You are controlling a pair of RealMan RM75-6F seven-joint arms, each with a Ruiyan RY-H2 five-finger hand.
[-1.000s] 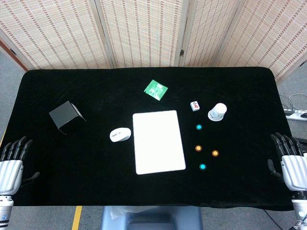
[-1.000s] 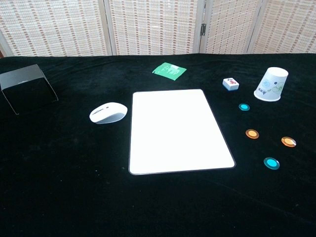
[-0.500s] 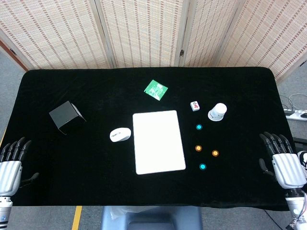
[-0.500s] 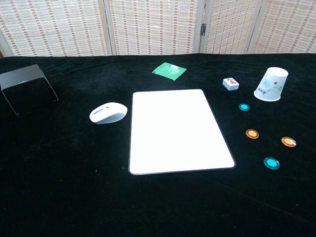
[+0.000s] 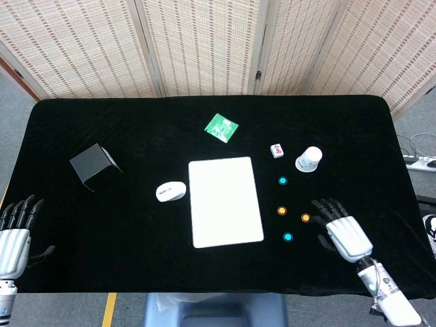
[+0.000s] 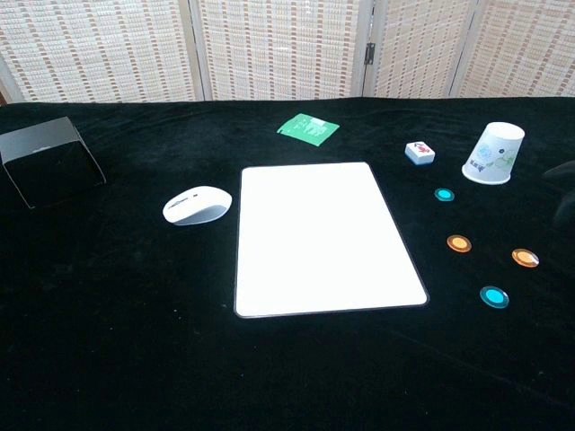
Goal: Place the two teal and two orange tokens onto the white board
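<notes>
The white board [image 5: 225, 201] [image 6: 323, 235] lies flat at the middle of the black table with nothing on it. To its right lie two teal tokens [image 5: 283, 181] [image 5: 287, 237] and two orange tokens [image 5: 282, 211] [image 5: 306, 218]; the chest view shows the same teal tokens [image 6: 444, 194] [image 6: 493, 297] and orange tokens [image 6: 459, 243] [image 6: 526, 258]. My right hand [image 5: 343, 230] is open over the table just right of the right-hand orange token, fingers spread, holding nothing. My left hand [image 5: 15, 235] is open at the table's front left edge, far from the tokens.
A white computer mouse [image 5: 170, 191] sits left of the board, a black box [image 5: 92, 164] further left. Behind the tokens stand an upturned paper cup [image 5: 308, 159] and a small tile [image 5: 276, 151]. A green packet [image 5: 221, 127] lies behind the board.
My right hand has moved left from the table's right edge in over the cloth, ending close to the right-hand orange token. The left hand and all objects have stayed put.
</notes>
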